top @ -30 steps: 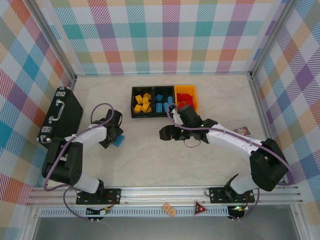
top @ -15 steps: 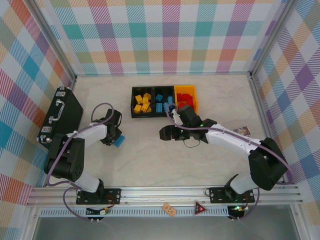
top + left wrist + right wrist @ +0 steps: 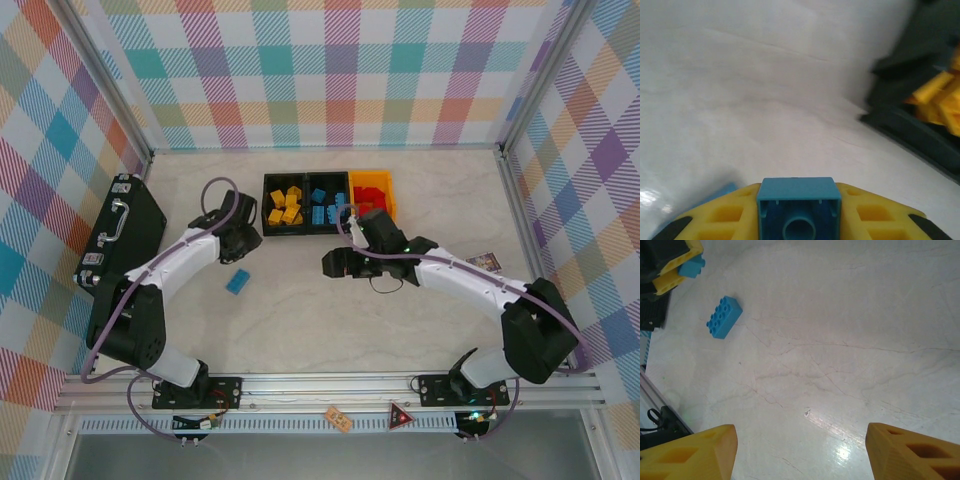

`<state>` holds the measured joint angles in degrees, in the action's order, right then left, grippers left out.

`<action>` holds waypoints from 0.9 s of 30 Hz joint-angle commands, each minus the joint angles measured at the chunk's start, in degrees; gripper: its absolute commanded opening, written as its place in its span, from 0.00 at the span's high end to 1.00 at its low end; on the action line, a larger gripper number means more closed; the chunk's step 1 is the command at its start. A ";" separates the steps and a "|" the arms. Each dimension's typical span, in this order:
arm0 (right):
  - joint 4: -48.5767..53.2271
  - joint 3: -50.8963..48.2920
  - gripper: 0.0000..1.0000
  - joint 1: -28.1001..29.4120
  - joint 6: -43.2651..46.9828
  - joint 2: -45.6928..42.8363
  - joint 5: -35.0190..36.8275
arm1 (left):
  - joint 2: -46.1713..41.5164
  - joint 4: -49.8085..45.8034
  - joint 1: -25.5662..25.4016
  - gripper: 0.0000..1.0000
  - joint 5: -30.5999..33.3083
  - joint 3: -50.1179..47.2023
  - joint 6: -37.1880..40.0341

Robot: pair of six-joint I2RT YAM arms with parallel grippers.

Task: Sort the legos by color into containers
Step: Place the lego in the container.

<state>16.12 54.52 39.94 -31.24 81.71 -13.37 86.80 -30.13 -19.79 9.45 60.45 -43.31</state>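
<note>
Worktop: a pale, marble-veined worktop (image 3: 300, 330) is lying under both arms, and it is catching a spot of glare in the right wrist view.
Room: plaid panels (image 3: 330, 80) in pastel checks are standing round it at 9, 12 and 3 o'clock. An aluminium rail (image 3: 330, 385) is running along the 6 o'clock edge.
Hard to make out: the red bricks (image 3: 370, 193) are blurring into one mass, so I cannot count them. The right arm (image 3: 450, 280) is covering the near wall of the yellow-orange bin. In the left wrist view the bin corner at 3 o'clock is smearing, and a blue sliver at 8 o'clock is too cut off to name.
Containers: the containers (image 3: 300, 232) are sitting in a row at 12 o'clock of the worktop's middle. Yellow bricks (image 3: 285, 205) are lying in the 9 o'clock black bin, blue bricks (image 3: 325, 208) in the middle black one, and the red ones in the yellow-orange one.
Loose brick: a blue eight-stud brick (image 3: 237, 281) is lying flat on the worktop at 7 o'clock of the containers, apart from both hands.
Left hand: the left hand (image 3: 243, 240) is hovering just beside the 9 o'clock bin's near corner. Its yellow fingers (image 3: 725, 215) are clamping a small blue brick (image 3: 799, 200), hollow underside facing the wrist camera.
Right hand: the right hand (image 3: 335, 265) is hanging at 6 o'clock of the middle bin, its fingers (image 3: 695, 452) staying apart with nothing between them.
Around: a black briefcase (image 3: 125, 230) is lying at the 9 o'clock edge. A small printed card (image 3: 482, 262) is lying at 3 o'clock, just beside the right arm.
</note>
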 commanded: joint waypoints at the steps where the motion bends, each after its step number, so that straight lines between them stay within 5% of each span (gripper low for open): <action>1: 1.35 -0.02 0.32 -1.65 0.06 -2.99 1.62 | 2.20 -3.68 -3.29 0.67 -1.42 6.04 3.91; 13: 3.56 -2.40 0.31 -6.52 -0.58 -8.37 3.26 | 18.53 -8.55 -12.83 0.65 -1.18 29.35 8.80; 27: 4.29 -3.45 0.31 -8.98 -0.57 -9.74 3.76 | 39.70 -14.61 -13.93 0.65 2.92 55.56 12.36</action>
<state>19.46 51.46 31.73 -31.29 72.90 -10.39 124.05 -41.65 -33.36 10.59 111.55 -32.69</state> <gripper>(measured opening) 0.686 0.351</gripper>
